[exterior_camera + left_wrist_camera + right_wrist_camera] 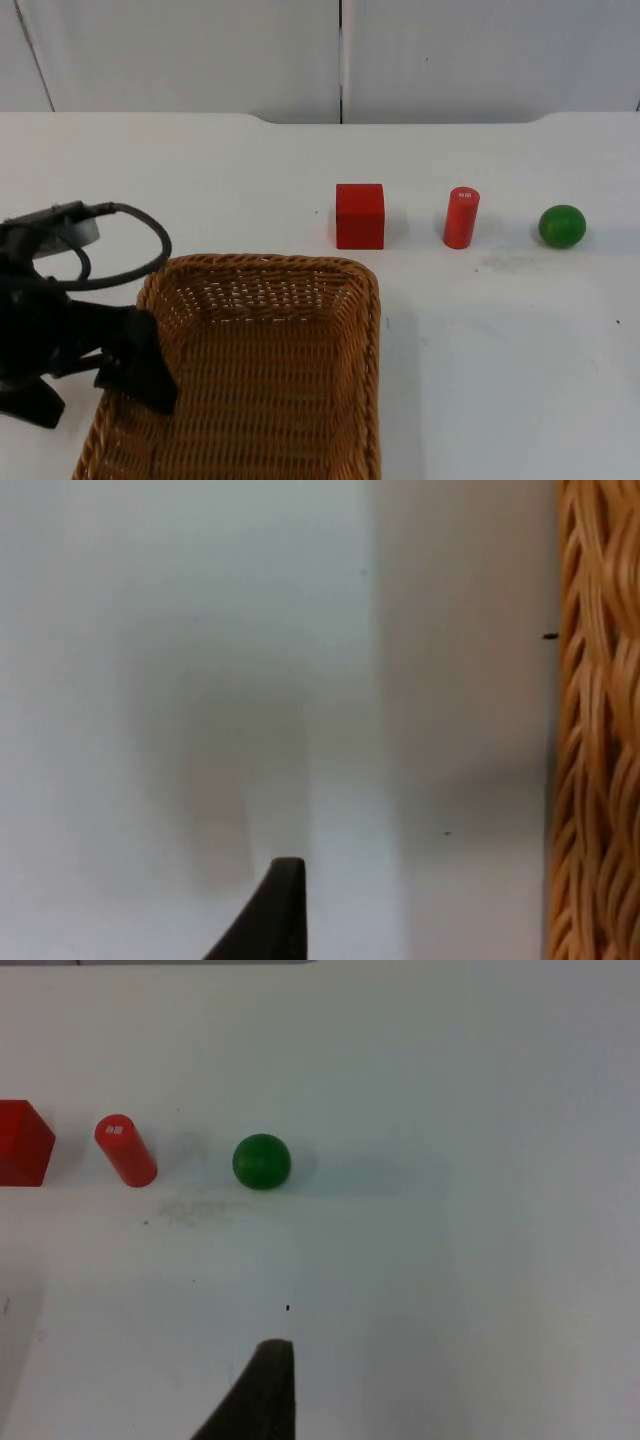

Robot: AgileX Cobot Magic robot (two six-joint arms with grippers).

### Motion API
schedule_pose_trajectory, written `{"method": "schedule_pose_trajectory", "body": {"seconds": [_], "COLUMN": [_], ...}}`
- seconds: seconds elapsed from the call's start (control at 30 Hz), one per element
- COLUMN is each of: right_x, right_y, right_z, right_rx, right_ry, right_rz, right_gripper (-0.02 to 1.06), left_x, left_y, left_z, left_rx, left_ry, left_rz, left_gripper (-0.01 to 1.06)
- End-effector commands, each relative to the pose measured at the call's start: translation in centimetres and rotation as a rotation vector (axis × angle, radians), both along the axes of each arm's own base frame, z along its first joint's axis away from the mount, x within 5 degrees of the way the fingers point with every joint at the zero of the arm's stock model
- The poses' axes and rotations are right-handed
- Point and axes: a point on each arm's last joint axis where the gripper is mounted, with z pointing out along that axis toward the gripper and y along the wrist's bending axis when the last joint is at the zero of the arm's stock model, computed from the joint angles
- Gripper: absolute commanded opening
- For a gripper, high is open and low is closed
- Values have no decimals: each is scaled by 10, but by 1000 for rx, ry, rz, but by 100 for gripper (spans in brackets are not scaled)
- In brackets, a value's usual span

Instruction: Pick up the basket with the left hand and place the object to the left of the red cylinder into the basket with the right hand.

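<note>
A brown woven basket stands on the white table near its front edge. My left gripper hovers over the basket's left rim; in the left wrist view the wicker rim runs beside it, apart from it. Behind the basket, a red cube, an upright red cylinder and a green ball stand in a row from left to right. The right wrist view looks from some distance at the cube, cylinder and ball, with my right gripper above bare table.
The table top ends at a grey partition wall at the back. Bare white surface lies to the right of the basket and in front of the three objects.
</note>
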Motion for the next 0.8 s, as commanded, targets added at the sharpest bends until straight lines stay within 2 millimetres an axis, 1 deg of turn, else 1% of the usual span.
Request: {"method": "schedule_pose_trajectory", "body": {"seconds": [0.0,0.13,0.27,0.43,0.5,0.53,0.57,0.7,0.73,0.77], "right_x": [0,0,0,0,0,0,0,0,0,0], "right_y": [-1,-1,-1,-1,-1,-1,-1,-1,-1,-1], "right_z": [2,2,2,2,2,2,2,2,2,2], "right_rx": [-8,-8,-8,-8,-8,-8,-8,-8,-8,-11], "right_ry": [-12,-12,-12,-12,-12,-12,-12,-12,-12,-15], "right_rz": [4,4,4,4,4,4,4,4,4,4], "right_gripper": [105,105,105,105,105,105,105,105,105,105], "left_x": [0,1,3,4,3,3,3,4,4,4], "left_y": [-5,-11,-10,-9,-9,-9,-9,-10,-10,-10], "left_z": [-4,-14,-16,-17,-19,-19,-19,-19,-19,-19], "left_rx": [17,53,72,75,75,76,76,67,67,65], "left_ry": [-3,-1,-14,-15,-10,-7,-7,-4,-4,-4], "left_rz": [-19,-18,17,21,22,22,22,42,42,47], "left_gripper": [105,105,105,104,98,88,88,55,55,47]}}
